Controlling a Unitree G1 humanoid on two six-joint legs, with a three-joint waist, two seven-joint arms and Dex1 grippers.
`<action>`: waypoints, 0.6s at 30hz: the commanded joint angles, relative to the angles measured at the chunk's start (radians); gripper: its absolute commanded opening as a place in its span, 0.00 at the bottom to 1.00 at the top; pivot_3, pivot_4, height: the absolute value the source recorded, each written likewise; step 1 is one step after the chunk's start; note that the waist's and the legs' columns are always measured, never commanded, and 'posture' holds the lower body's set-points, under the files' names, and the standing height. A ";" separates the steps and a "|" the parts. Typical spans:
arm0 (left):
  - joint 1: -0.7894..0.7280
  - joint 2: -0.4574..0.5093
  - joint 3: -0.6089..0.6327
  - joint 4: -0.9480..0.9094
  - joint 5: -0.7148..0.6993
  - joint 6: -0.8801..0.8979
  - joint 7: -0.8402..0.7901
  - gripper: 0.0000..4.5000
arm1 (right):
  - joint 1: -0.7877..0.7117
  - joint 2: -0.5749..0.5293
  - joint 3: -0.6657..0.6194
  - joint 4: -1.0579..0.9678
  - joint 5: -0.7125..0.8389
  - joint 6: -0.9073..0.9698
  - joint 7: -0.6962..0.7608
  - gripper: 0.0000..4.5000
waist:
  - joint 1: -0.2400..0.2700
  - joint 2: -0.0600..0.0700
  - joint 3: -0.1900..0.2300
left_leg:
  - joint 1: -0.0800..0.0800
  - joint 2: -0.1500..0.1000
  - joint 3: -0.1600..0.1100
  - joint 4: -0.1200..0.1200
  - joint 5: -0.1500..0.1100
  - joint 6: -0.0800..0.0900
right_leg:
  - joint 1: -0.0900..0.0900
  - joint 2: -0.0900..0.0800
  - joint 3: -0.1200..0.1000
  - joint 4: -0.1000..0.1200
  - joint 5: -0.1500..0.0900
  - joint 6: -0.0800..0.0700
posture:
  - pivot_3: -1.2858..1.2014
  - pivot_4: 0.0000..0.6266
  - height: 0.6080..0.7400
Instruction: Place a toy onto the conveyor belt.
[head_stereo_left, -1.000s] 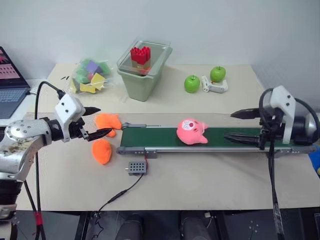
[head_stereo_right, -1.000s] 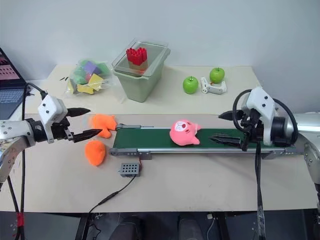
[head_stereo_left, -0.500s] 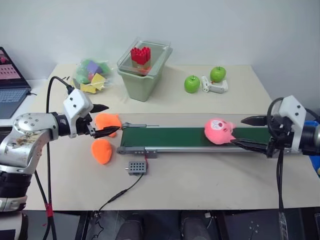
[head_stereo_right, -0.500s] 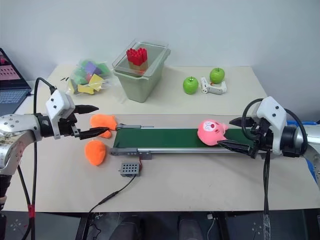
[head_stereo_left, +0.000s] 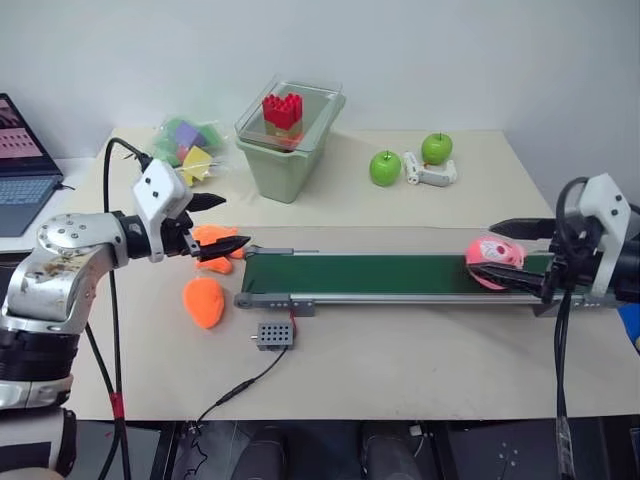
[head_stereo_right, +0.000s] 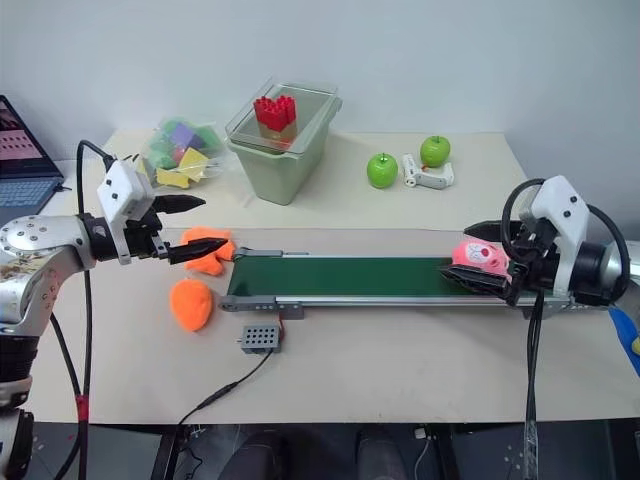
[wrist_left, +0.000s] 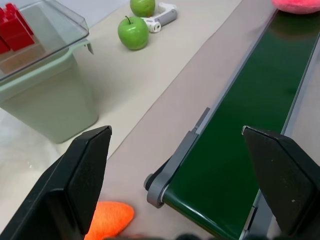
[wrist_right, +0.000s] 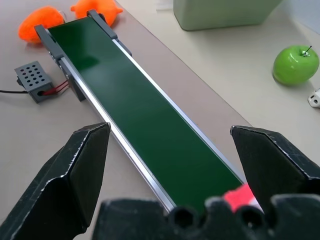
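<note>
left eye view: i see the conveyor belt (head_stereo_left: 370, 274) running across the table (head_stereo_left: 400, 370), with the toy (head_stereo_left: 487, 262) lying on its right end between the spread fingers of the right gripper (head_stereo_left: 512, 254), which hold nothing. my left gripper (head_stereo_left: 228, 222) hangs spread and empty at the belt's left end, above one orange plush toy (head_stereo_left: 213, 243); a second orange plush (head_stereo_left: 203, 301) sits nearby.

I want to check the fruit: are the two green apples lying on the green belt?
No: both green apples stand on the table behind the conveyor belt, beside a small white object.
</note>
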 joint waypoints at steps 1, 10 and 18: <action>-0.030 -0.001 0.041 -0.028 -0.005 0.015 0.005 1.00 | -0.015 0.000 -0.025 -0.014 0.021 0.004 -0.007 1.00 | 0.000 0.000 0.000 | 0.000 0.000 0.000 0.000 0.000 0.000 | 0.000 0.000 0.000 0.000 0.000 0.000 | 0.52 0.24 1.00; -0.037 -0.010 0.050 -0.032 -0.013 0.045 0.001 1.00 | -0.026 0.003 -0.014 -0.014 0.021 0.007 -0.016 1.00 | 0.000 0.000 0.000 | 0.000 0.000 0.000 0.000 0.000 0.000 | 0.000 0.000 0.000 0.000 0.000 0.000 | 0.52 0.24 1.00; -0.029 -0.016 0.066 -0.030 -0.015 0.052 0.007 1.00 | -0.035 0.005 -0.005 -0.010 0.021 0.004 -0.019 1.00 | 0.000 0.000 0.000 | 0.000 0.000 0.000 0.000 0.000 0.000 | 0.000 0.000 0.000 0.000 0.000 0.000 | 0.52 0.24 1.00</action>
